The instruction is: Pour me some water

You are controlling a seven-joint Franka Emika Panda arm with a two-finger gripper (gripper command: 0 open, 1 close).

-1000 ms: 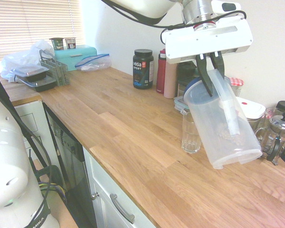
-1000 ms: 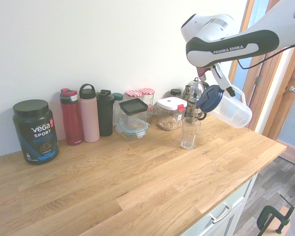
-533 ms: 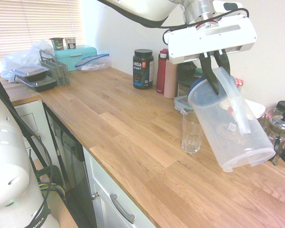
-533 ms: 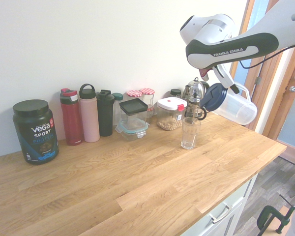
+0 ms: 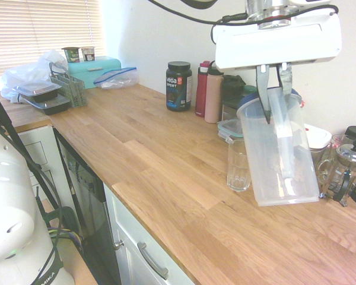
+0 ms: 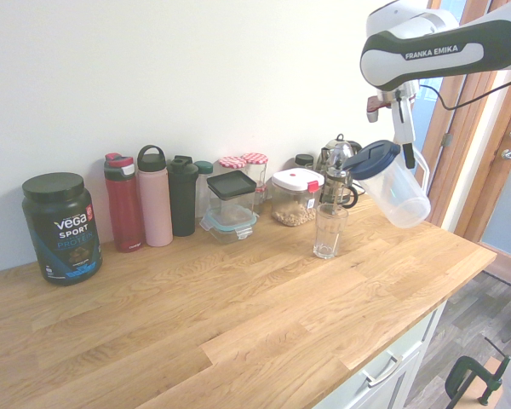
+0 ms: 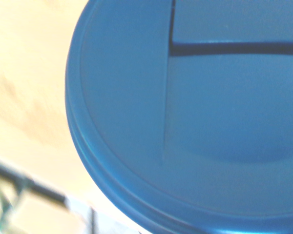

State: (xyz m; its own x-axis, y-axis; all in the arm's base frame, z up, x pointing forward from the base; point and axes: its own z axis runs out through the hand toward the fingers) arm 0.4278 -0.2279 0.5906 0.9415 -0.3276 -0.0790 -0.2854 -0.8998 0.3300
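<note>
My gripper is shut on the handle of a translucent plastic pitcher with a blue lid. It holds the pitcher in the air above the wooden counter, clearly tilted with its lid end toward the glass. A clear ribbed glass stands on the counter just beside and below the pitcher. In the second exterior view the glass is left of the pitcher. The blue lid fills the wrist view. I cannot make out any water in the pitcher or in the glass.
Along the wall stand a black Vega tub, a red bottle, a pink bottle, a dark bottle, food containers, jars and a French press. A teal box and trays sit at the counter's far end.
The pitcher has swung back from a steep tilt over the glass to a lesser tilt. The gripper has stayed at about the same height and shifted slightly away from the glass, still holding it.
</note>
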